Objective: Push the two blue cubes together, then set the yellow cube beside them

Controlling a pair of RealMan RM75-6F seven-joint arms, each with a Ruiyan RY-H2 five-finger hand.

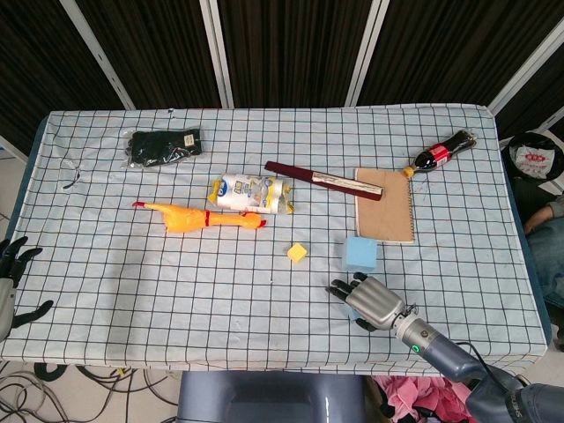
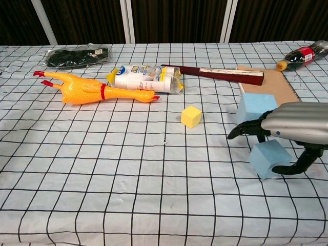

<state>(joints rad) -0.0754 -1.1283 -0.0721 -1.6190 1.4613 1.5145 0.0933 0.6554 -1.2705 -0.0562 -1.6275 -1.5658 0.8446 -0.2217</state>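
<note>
One blue cube [image 1: 359, 253] [image 2: 254, 108] sits right of centre, just in front of the notebook. A second blue cube [image 2: 269, 158] lies nearer the front edge under my right hand [image 1: 372, 300] [image 2: 292, 128]. That hand arches over it with fingers spread to the cube's left and the thumb by its right side, not closed on it. The head view hides this cube almost fully beneath the hand. A small yellow cube [image 1: 298, 253] [image 2: 191, 116] rests alone left of the far blue cube. My left hand [image 1: 12, 264] hangs off the table's left edge, fingers apart and holding nothing.
A rubber chicken [image 1: 198, 218] and a plastic packet [image 1: 250, 193] lie left of centre. A dark red stick [image 1: 324, 180], a brown notebook [image 1: 384, 205] and a cola bottle [image 1: 445, 153] sit at the back right. Black gloves [image 1: 163, 147] lie at the back left.
</note>
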